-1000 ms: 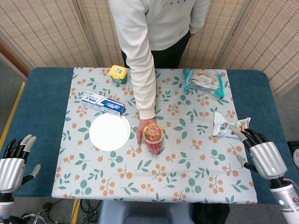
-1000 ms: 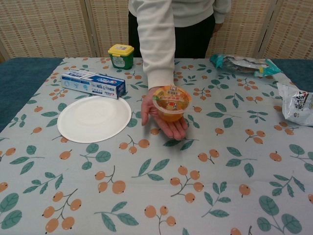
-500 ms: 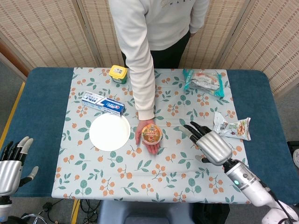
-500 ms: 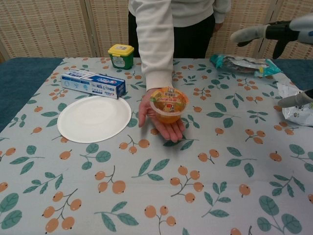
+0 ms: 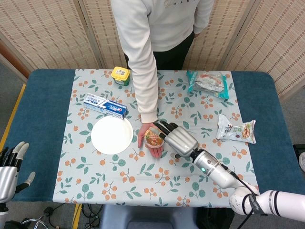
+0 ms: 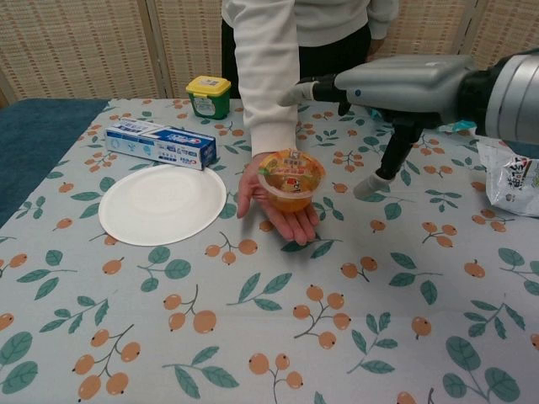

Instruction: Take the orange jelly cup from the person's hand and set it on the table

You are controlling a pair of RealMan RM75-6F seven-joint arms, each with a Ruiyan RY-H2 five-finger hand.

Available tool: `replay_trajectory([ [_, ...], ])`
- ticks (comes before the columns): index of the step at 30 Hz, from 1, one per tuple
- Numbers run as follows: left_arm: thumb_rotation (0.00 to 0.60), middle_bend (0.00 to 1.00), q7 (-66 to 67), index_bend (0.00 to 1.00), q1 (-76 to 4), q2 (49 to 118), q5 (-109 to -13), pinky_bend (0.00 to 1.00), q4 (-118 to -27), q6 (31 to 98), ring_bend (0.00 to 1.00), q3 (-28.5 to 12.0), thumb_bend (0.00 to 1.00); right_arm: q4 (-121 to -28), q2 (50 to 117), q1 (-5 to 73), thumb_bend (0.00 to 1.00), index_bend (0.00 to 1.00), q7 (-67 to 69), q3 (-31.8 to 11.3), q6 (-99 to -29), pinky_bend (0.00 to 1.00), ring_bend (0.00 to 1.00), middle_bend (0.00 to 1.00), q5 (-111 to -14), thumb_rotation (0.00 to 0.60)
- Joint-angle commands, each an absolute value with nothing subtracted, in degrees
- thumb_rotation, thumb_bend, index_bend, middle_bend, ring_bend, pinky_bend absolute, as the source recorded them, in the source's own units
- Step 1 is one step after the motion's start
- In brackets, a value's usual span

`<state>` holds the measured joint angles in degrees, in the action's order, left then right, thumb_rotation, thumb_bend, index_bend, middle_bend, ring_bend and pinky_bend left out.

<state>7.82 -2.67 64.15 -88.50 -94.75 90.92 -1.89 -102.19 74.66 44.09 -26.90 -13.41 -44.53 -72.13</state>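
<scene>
The orange jelly cup (image 6: 291,178) sits on the person's open palm (image 6: 290,217) near the table's middle; the head view shows the cup (image 5: 152,137) partly covered by my right hand. My right hand (image 5: 177,138) hovers open just right of and above the cup, fingers spread toward it, thumb hanging down; in the chest view this hand (image 6: 396,93) shows apart from the cup. My left hand (image 5: 9,169) is open off the table's near left corner, holding nothing.
A white paper plate (image 5: 112,135) lies left of the palm, a toothpaste box (image 5: 105,106) behind it and a yellow-lidded tub (image 5: 120,75) further back. A teal snack bag (image 5: 208,82) and a white snack packet (image 5: 236,130) lie to the right. The person's arm (image 5: 145,71) reaches across the table.
My right hand swept left from the table's right edge to just beside the cup. The left hand barely moved at the frame's corner. The person's palm and cup stayed nearly still.
</scene>
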Motion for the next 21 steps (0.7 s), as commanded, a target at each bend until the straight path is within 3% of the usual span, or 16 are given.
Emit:
replay_trajectory([
  [1,0.600,0.04,7.9,0.04,-2.6,64.0,-88.6,0.06,-94.8,90.9,0.11,-1.8,0.28,-98.5,78.1,47.1,0.12,0.00,-28.8,-13.5,-42.8,0.19,0.00,0.01,-69.1,0.600],
  [15,0.600,0.04,7.0,0.04,-1.9,64.1,-88.0,0.06,-94.0,91.1,0.11,-1.8,0.28,-88.9,86.5,54.6,0.16,0.00,-31.8,-11.9,-40.6,0.19,0.00,0.01,-60.7,0.600],
  [21,0.600,0.04,6.5,0.04,-1.8,64.3,-88.0,0.06,-93.6,91.0,0.11,-1.9,0.28,-86.5,88.7,55.9,0.21,0.00,-31.5,-11.3,-41.9,0.19,0.00,0.07,-60.4,0.600],
])
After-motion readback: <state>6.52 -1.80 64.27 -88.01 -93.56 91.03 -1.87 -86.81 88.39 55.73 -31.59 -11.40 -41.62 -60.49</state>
